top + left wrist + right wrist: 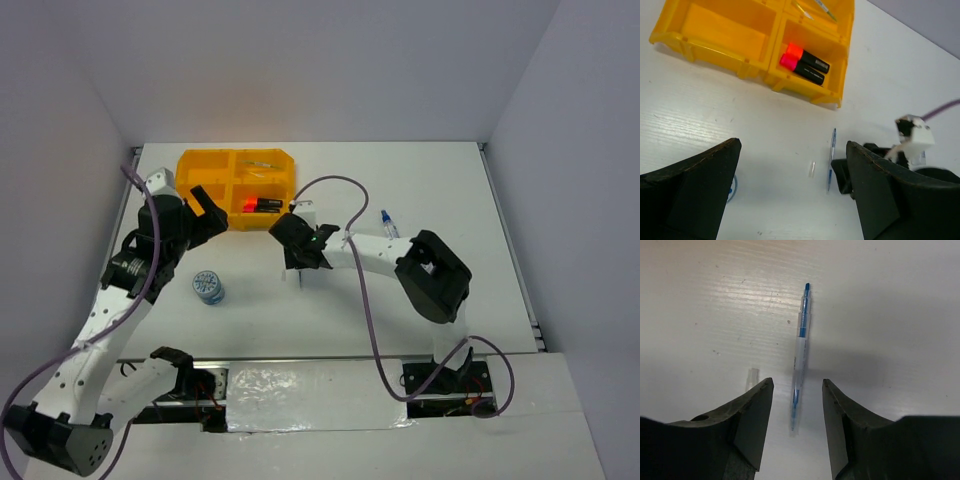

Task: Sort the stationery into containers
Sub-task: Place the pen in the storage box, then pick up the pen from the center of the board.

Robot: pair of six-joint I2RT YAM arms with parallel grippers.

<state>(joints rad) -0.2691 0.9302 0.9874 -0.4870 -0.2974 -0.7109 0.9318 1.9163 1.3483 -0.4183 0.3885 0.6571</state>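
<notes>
White table (475,296), pale walls on three sides, and the orange tray (190,172) at the far left. My right claw (796,385) hangs over the middle of the table, just near of the tray, its fingers spread and holding nothing. Below it the blue-and-clear pen (801,347) lies flat on the table. One end sits in the gap between my fingertips and the blue end points away. A small clear piece (752,377) lies beside the finger on the left of my wrist view, apart from the pen.

I judge the step in hand to be picking up this pen. My fingers already stand on either side of the barrel, so I can close across it. I should come straight down, centred, so that neither finger touches first and rolls it off, and I should stay off the clear piece. The barrel looks thin and smooth, so I'd squeeze fully before lifting.

The tray's far right compartment holds thin pens (262,162), which looks like the right place for this one. Two markers (805,64) fill the near right one. My left claw (792,145) hovers spread and empty just near of the tray, so I should carry the pen clear of it.
</notes>
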